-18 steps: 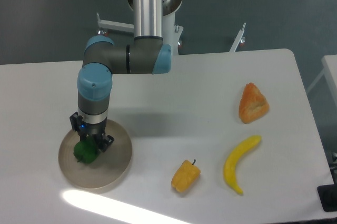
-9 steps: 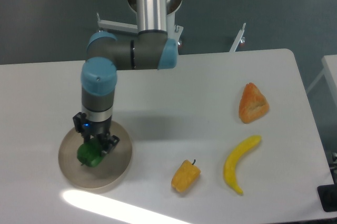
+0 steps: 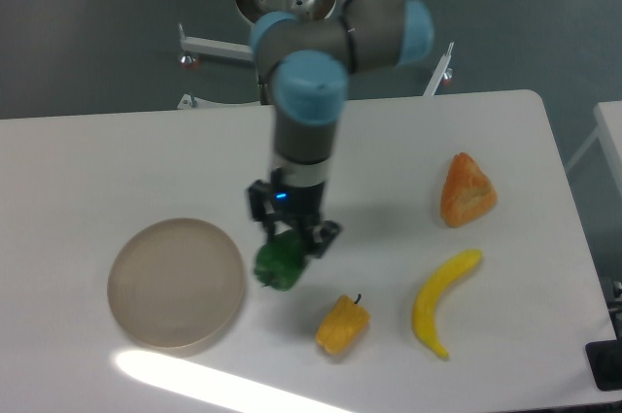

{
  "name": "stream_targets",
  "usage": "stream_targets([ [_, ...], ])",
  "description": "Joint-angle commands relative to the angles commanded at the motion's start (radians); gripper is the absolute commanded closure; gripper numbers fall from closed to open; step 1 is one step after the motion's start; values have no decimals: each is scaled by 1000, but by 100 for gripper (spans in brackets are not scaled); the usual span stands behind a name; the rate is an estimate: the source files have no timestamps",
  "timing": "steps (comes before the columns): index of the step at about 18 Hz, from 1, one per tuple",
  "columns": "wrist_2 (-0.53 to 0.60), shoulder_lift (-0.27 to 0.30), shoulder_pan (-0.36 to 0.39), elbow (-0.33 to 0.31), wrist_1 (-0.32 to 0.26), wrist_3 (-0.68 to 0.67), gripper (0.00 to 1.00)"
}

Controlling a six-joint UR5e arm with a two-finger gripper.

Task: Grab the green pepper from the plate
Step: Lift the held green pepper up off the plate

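The green pepper point(image 3: 281, 262) is dark green and glossy. It hangs in my gripper point(image 3: 290, 238), which is shut on its top and holds it above the white table, to the right of the plate and clear of it. The plate point(image 3: 175, 283) is round and beige, at the front left, with nothing on it. The arm reaches down from the back middle.
A yellow-orange pepper point(image 3: 342, 326) lies just below and right of the held pepper. A yellow banana point(image 3: 439, 302) lies at the front right. An orange wedge-shaped item point(image 3: 466, 190) lies at the right. The table's right edge runs near the banana.
The gripper has lifted the green pepper off the plate and carried it to the right. The plate now holds nothing. The arm has swung right with it.
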Motion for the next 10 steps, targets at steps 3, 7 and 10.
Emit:
stream_targets([
  [3, 3, -17, 25, 44, -6, 25, 64],
  [7, 3, -5, 57, 38, -12, 69, 64],
  [10, 6, -11, 52, 40, -12, 68, 64],
])
